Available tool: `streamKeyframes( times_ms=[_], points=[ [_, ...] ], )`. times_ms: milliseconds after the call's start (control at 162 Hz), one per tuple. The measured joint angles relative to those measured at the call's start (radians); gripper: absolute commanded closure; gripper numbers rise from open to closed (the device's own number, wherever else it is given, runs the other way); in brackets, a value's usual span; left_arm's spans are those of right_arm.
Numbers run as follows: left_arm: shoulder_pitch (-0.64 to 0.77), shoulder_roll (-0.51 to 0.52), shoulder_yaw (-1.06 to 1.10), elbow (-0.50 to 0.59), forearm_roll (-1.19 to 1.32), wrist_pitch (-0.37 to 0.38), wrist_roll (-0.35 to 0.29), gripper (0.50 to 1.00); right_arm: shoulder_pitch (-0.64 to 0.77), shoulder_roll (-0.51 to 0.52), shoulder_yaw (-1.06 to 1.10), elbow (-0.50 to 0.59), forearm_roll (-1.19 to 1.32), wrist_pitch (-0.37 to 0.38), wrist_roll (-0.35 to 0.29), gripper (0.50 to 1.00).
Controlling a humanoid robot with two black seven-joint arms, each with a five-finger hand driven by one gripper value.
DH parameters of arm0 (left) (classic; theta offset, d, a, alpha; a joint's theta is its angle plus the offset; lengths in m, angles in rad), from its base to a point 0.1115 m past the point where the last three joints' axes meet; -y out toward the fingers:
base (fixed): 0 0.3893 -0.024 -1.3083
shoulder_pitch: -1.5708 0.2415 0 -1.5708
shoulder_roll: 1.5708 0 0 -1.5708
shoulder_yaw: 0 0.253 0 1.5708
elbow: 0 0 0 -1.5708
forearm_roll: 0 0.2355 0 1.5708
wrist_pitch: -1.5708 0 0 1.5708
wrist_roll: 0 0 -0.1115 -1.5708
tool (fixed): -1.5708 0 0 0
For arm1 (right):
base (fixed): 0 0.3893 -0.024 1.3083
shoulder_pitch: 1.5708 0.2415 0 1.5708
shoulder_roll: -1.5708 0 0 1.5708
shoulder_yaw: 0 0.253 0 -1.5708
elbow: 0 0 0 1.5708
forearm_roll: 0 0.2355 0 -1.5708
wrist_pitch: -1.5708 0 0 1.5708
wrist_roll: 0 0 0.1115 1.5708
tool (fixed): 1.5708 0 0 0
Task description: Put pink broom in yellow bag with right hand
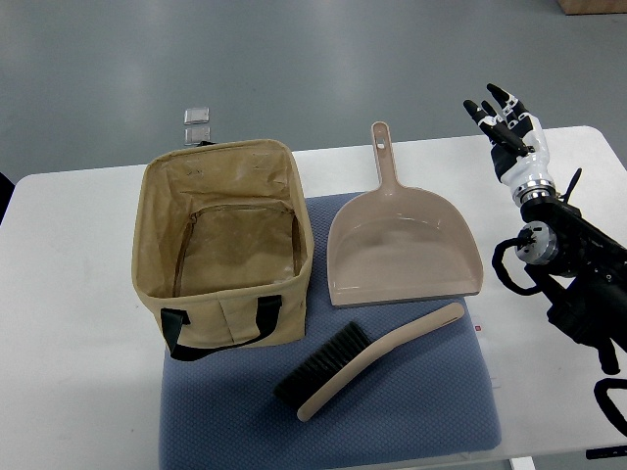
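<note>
1. The pale pink, long-handled plastic broom (377,356) lies on the blue-grey padded mat (431,411) — just beside the open tan-yellow fabric bag (227,245).
2. Right hand (507,119) — fingers apart, empty — well apart from the bag; arm cut off at the edge.

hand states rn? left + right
Left hand: not in view.
Right hand: open, fingers spread, holding nothing, raised at the table's far right, well away from the broom.
</note>
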Motion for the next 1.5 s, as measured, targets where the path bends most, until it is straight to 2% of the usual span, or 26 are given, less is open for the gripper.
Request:
streamKeyframes(
  times_ms=[968, 1276, 1498],
  points=[
    [-0.005, 0.000, 0.003, 0.000, 0.000, -0.001, 0.000, 0.500, 0.019, -0.017, -0.021, -0.002, 0.000, -0.025, -0.003, 0.570],
    [-0.005, 0.000, 0.001, 0.001, 0.000, -0.001, 0.000, 0.500, 0.022, -0.065, -0.147, 0.018, -0.011, -0.039, -0.004, 0.570],
    [-0.004, 0.000, 0.001, 0.001, 0.000, -0.001, 0.000, 0.500, 0.047, -0.127, -0.321, 0.080, -0.189, -0.036, -0.002, 0.570]
  ],
)
